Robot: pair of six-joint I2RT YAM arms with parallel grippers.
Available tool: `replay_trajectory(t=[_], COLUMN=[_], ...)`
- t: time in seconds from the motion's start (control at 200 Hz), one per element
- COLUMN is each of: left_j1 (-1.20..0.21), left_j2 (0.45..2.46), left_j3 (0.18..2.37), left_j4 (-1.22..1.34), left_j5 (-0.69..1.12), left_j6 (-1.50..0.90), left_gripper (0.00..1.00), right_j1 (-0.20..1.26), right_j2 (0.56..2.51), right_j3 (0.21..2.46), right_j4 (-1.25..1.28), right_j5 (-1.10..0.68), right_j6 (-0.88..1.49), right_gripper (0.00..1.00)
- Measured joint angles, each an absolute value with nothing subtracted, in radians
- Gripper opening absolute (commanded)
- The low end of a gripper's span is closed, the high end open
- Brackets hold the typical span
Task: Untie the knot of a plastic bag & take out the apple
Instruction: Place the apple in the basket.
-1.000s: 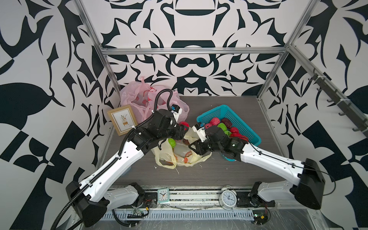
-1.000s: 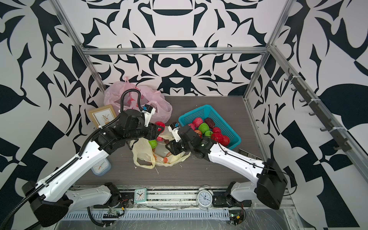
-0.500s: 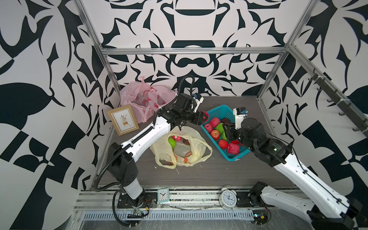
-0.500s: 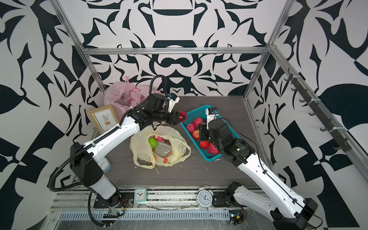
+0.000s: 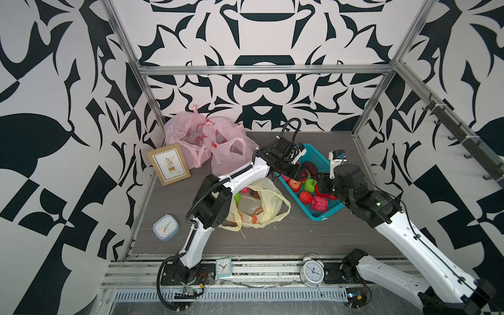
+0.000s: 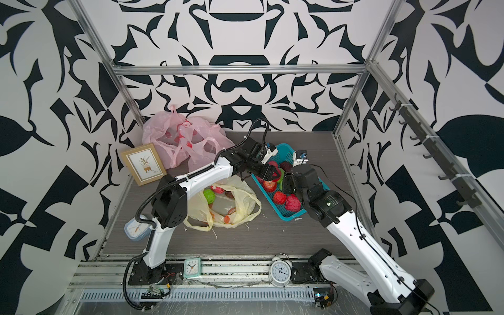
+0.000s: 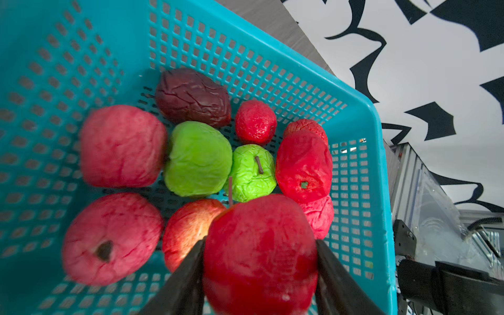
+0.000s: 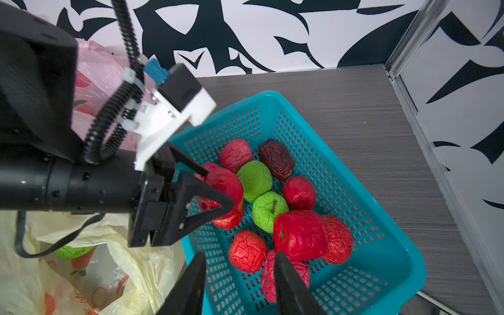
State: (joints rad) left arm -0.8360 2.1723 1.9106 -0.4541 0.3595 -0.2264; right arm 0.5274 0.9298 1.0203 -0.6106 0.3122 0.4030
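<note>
The opened yellow bag is seen at seven o'clock of the teal basket. A red apple is clamped in the left gripper over the basket's nine o'clock side. At its three o'clock side, the right gripper is seen with jaws apart.

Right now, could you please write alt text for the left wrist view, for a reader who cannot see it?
The left gripper holds a red apple between its dark fingers, over a teal basket. In it lie more red apples, two green apples and one wrinkled dark maroon fruit.
</note>
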Motion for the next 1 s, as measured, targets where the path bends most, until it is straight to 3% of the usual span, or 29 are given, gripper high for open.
replay_trajectory(t=[0.18, 0.57, 0.825, 1.0], left_j1=[-0.87, -0.909, -0.9, -0.855], left_j2=[2.217, 2.344, 2.324, 2.184], left_j3=[1.934, 2.042, 2.063, 1.984], left_j4=[-0.462, -0.501, -0.494, -0.495], left_j5=[0.359, 0.342, 0.329, 0.287], left_j6=[-0.226, -0.239, -0.239, -0.236], left_gripper=[0.6, 0.8, 0.82, 0.81], right_j1=[0.508, 0.484, 0.477, 0.477], right_j2=[0.926, 1.027, 1.103, 1.113], right_j3=[1.017, 1.076, 1.099, 1.116], right_j4=[-0.609, -0.603, -0.554, -0.547], right_j5=[0.31, 0.29, 0.24, 0.231], right_j6=[0.4, 0.362, 0.342, 0.315], right_gripper=[0.44, 0.44, 0.45, 0.45])
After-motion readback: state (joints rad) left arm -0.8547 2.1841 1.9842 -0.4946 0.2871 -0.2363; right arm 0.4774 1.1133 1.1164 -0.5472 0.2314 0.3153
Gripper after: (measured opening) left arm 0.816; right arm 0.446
